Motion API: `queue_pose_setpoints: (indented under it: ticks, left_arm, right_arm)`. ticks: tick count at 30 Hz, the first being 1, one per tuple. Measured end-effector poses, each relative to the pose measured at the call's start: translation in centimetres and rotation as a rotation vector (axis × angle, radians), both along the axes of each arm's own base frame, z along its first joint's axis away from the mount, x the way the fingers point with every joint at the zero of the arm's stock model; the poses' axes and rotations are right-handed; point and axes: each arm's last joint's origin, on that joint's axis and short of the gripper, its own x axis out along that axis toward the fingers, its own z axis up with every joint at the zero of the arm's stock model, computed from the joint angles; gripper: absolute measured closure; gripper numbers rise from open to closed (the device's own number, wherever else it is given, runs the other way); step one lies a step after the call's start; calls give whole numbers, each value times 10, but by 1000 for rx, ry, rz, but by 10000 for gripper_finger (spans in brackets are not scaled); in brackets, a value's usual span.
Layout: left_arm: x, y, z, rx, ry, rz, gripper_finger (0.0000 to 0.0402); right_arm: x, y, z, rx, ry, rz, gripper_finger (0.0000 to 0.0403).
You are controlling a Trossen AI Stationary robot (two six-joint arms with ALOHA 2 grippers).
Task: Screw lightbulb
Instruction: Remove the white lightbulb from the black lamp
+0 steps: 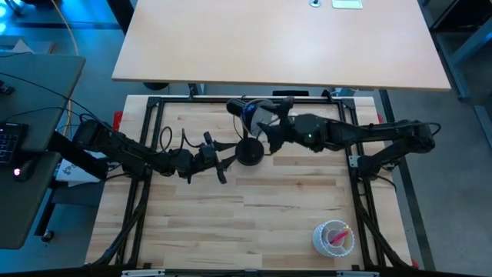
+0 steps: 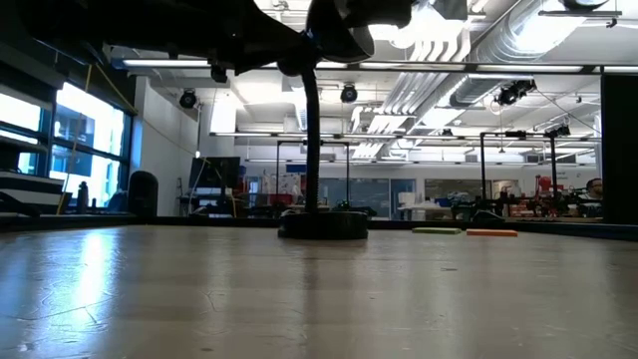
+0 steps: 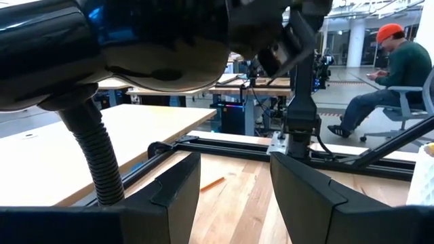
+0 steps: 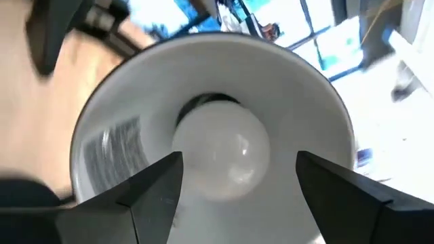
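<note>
The black desk lamp stands on its round base (image 1: 248, 151) at the table's far middle, and the base also shows in the low view (image 2: 322, 225). Its ribbed neck (image 3: 95, 156) rises to the lamp head (image 1: 257, 114). The white lightbulb (image 4: 224, 152) sits in the socket inside the head's white shade (image 4: 122, 115). My right gripper (image 4: 237, 193) is open at the mouth of the shade, with a finger on either side of the bulb and apart from it. My left gripper (image 1: 223, 165) is open just left of the lamp base, and the neck stands beside its fingers (image 3: 178, 190).
A clear cup with pink contents (image 1: 333, 237) stands near the table's front right. A second light wooden table (image 1: 277, 38) lies beyond the far edge. A seated person (image 3: 397, 74) is in the room behind. Bare wood lies in front of the lamp.
</note>
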Motion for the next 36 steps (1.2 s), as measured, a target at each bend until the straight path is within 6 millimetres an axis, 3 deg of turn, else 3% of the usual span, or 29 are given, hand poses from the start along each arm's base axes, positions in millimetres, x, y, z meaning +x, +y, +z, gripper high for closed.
queue_pose_setpoints:
  ticks: [3,5,11,15,19,28,36]
  left_arm:
    - [0,0,0,0,0,0,229]
    - [0,0,0,0,0,0,229]
    - [0,0,0,-1,-1,0,229]
    - [0,0,0,-1,0,0,229]
    - [0,0,0,0,-1,0,229]
    - [0,0,0,0,0,0,229]
    - [0,0,0,2,5,0,229]
  right_arm:
    - [-1,14,0,-144,93,-4,119]
    - [-2,22,1,-113,50,-47,119]
    - [-6,16,0,441,-331,-228,119]
    - [-2,-1,-7,872,-471,-201,119]
    - [0,-21,-11,1069,-556,-246,119]
    - [2,-41,-3,1100,-573,-109,119]
    - [2,-40,-2,738,-386,-16,119]
